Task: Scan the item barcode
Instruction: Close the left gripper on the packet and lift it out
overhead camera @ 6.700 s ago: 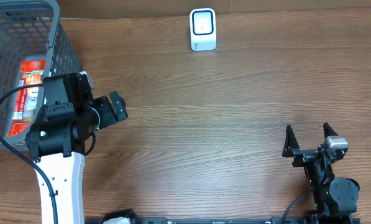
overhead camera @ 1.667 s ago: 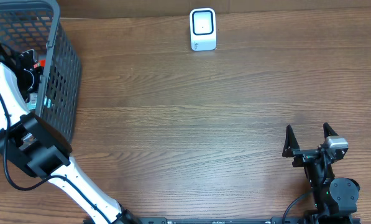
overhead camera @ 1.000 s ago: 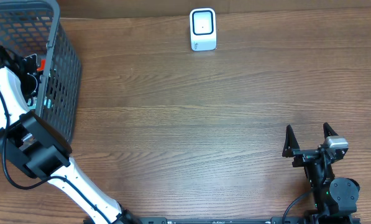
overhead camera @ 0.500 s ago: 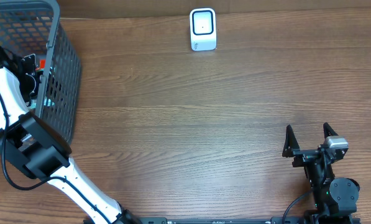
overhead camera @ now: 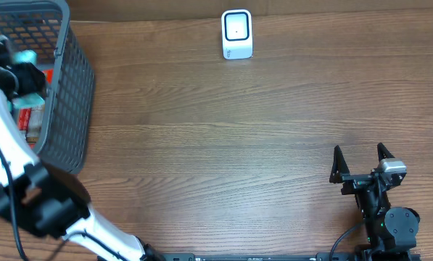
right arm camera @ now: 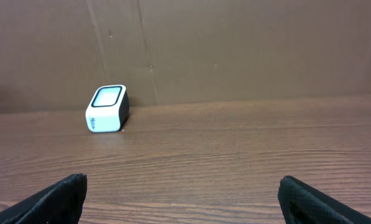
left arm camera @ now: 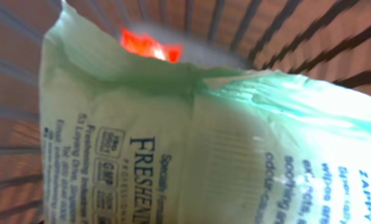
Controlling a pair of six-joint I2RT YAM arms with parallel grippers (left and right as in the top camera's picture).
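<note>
A pale green wipes pack [left arm camera: 173, 137] with dark print fills the left wrist view, close against the camera, and hides the fingers there. In the overhead view my left gripper [overhead camera: 17, 76] hangs over the grey basket [overhead camera: 71, 87], shut on that pack, whose teal edge [overhead camera: 29, 56] sticks out beside it. No barcode shows on the pack. The white scanner [overhead camera: 237, 34] stands at the table's far edge, also in the right wrist view [right arm camera: 107, 109]. My right gripper [overhead camera: 359, 149] rests open at the near right, nothing between its fingers [right arm camera: 182, 186].
A red packet [overhead camera: 33, 119] lies in the basket below the held pack, its red top [left arm camera: 149, 45] showing behind the pack. The basket's wire walls surround the left arm. A brown wall backs the table behind the scanner.
My left gripper has closed on the green pack and risen inside the basket with it. The right arm has not moved.
</note>
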